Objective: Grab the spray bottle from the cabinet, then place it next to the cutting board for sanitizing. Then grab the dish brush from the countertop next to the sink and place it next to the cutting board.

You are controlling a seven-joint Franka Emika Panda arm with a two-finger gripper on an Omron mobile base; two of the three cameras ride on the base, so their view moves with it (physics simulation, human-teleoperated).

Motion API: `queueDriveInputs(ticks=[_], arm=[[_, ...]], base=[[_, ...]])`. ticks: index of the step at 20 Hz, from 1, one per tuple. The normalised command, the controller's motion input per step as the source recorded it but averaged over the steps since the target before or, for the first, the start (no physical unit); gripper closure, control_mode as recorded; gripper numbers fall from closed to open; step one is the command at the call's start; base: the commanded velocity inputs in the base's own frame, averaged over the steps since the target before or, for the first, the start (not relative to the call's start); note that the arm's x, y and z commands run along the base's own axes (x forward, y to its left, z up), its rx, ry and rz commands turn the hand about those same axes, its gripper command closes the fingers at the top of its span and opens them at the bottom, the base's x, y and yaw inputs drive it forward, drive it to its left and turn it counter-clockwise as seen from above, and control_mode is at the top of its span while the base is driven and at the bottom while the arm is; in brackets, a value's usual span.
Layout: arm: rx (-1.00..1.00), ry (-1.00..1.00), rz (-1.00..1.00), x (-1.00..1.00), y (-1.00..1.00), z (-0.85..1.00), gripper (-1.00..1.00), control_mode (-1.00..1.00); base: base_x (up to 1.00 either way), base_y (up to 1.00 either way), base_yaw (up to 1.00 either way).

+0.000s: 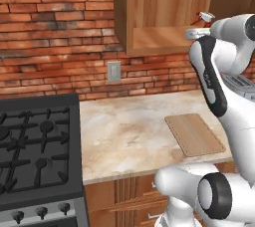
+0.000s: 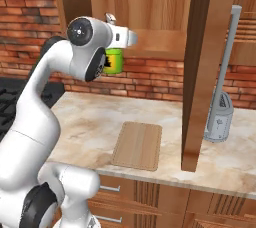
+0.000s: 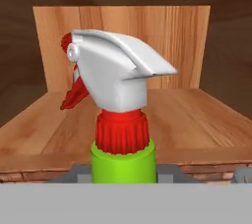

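Observation:
The spray bottle, with a green body, red collar and white trigger head, sits close up in the hand view between the fingers of my gripper, which is shut on it. Seen from the right base view, the spray bottle's green body hangs just in front of the cabinet, lower than its shelf edge. Its red nozzle pokes out by the hand at the cabinet opening. The cutting board lies flat on the countertop below. The dish brush and sink are out of view.
The open cabinet door hangs down right of the arm, its long handle beside it. A grey appliance stands on the counter behind it. A black stove borders the counter on the left, and an outlet sits on the brick wall.

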Motion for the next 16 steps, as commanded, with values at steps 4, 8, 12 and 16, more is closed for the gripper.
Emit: queueDriveInputs(ticks=[4, 8, 12, 16], arm=[[0.00, 0.11, 0.02, -1.00, 0.26, -0.45, 1.00, -1.00], [0.08, 0.00, 0.00, -0.89, 0.12, -0.85, 1.00, -1.00], [0.09, -0.01, 0.00, -0.04, 0.00, -1.00, 1.00, -1.00], [0.05, -0.04, 0.04, 0.21, 0.01, -1.00, 1.00, -1.00]], base=[[0.00, 0.00, 0.00], [0.00, 0.00, 0.00], [0.00, 0.00, 0.00], [0.00, 0.00, 0.00]])
